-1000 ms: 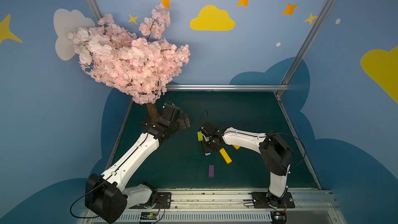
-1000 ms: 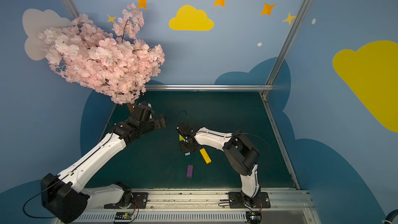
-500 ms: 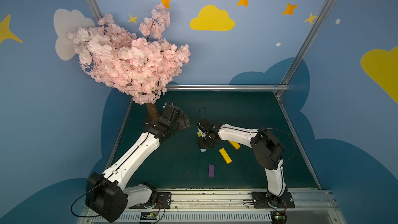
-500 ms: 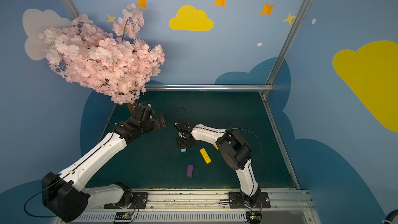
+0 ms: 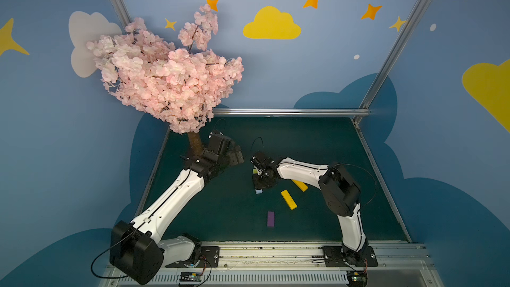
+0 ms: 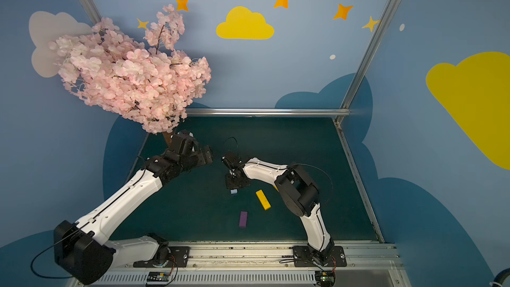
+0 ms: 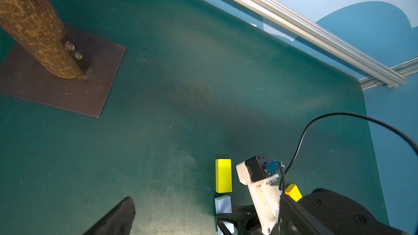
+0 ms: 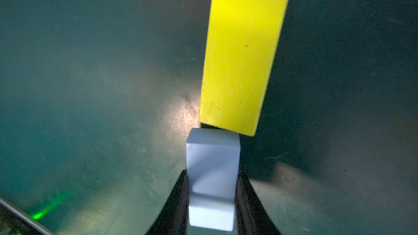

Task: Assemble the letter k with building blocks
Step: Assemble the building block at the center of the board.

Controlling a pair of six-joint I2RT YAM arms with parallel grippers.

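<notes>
My right gripper (image 5: 260, 186) is shut on the light blue block (image 8: 212, 177), low over the mat. The block's far end meets the near end of the lime-green block (image 8: 242, 59), a little askew; the left wrist view shows the lime-green block (image 7: 223, 175) and the light blue block (image 7: 223, 203) end to end. One orange-yellow block (image 5: 288, 199) lies free to the right. Another orange-yellow block (image 5: 300, 185) sits partly under the right arm. The purple block (image 5: 271, 218) lies alone nearer the front. My left gripper (image 5: 235, 156) hangs open and empty by the tree trunk.
A pink blossom tree (image 5: 165, 78) stands at the back left. Its trunk (image 7: 38, 25) is bolted to a dark base plate (image 7: 56, 87) on the green mat. An aluminium rail (image 5: 289, 111) runs along the mat's back edge, and blue walls close in both sides.
My right gripper has carried the light blue block a short way left and back, up to the lime-green block. The left arm has not moved.
</notes>
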